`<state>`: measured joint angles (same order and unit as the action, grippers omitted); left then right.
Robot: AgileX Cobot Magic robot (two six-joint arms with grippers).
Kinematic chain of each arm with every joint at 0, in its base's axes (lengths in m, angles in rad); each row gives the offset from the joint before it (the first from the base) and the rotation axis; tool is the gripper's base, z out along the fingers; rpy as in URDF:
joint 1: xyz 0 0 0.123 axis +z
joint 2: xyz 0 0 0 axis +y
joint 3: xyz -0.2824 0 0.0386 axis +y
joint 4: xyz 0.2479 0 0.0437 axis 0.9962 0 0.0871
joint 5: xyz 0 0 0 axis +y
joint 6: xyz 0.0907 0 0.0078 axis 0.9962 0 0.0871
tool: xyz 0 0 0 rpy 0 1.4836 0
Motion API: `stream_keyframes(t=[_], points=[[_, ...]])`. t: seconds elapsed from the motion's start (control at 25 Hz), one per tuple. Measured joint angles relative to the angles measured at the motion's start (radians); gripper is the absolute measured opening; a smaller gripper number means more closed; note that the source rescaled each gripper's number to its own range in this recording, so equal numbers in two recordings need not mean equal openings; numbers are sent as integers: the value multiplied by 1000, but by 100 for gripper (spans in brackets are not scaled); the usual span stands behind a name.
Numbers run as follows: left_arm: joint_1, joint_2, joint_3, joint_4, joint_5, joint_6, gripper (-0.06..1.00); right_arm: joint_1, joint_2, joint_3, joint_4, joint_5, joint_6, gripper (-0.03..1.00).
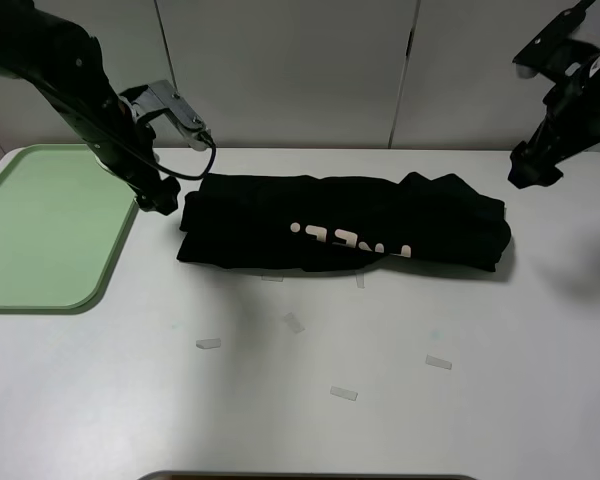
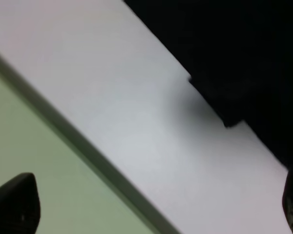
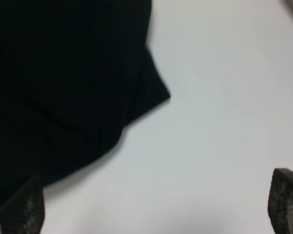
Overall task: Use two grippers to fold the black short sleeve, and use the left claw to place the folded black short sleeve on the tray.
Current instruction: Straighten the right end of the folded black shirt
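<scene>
The black short sleeve [image 1: 340, 225] lies on the worktop folded into a long band running left to right; part of its pale lettering shows upside down along the near edge; a sleeve bulges at the far right end. The tray [image 1: 40, 235], pale green with rounded corners and a low rim, sits flat at the worktop's left side, near the shirt's left end. The left claw [image 1: 158, 200] hangs high between the tray's rim and that end; its jaws stand wide apart, one fingertip [image 2: 14, 204] over the tray. The right claw [image 1: 532, 172] hovers beyond the shirt's right end, apart from the cloth, with its jaws also spread wide.
</scene>
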<state>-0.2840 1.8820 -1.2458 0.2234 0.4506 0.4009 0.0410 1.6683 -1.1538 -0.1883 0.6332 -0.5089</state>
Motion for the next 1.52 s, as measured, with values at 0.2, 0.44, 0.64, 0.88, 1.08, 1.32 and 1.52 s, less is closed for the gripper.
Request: stream_keyframes(t=[0.2,0.44,0.64,0.88,1.08,1.32,1.52], points=[[0,-8,0,0,-131,-68,99,0,-96,-1,166,13,0,100],[-1,52,0,0,-344,-90,99,0,-122,-1,213,109,1,100],[-33,139,0,0,-426,-94,98,0,-122,-1,221,128,1,100],[-132,172,0,0,-355,-94,98,0,-122,-1,222,128,1,100],[-170,171,0,0,-150,-95,98,0,-122,-1,222,128,1,100],[-170,122,0,0,-8,-94,97,0,-122,-1,222,126,1,100],[-170,36,0,-24,27,-63,96,0,-122,-1,222,122,1,100]])
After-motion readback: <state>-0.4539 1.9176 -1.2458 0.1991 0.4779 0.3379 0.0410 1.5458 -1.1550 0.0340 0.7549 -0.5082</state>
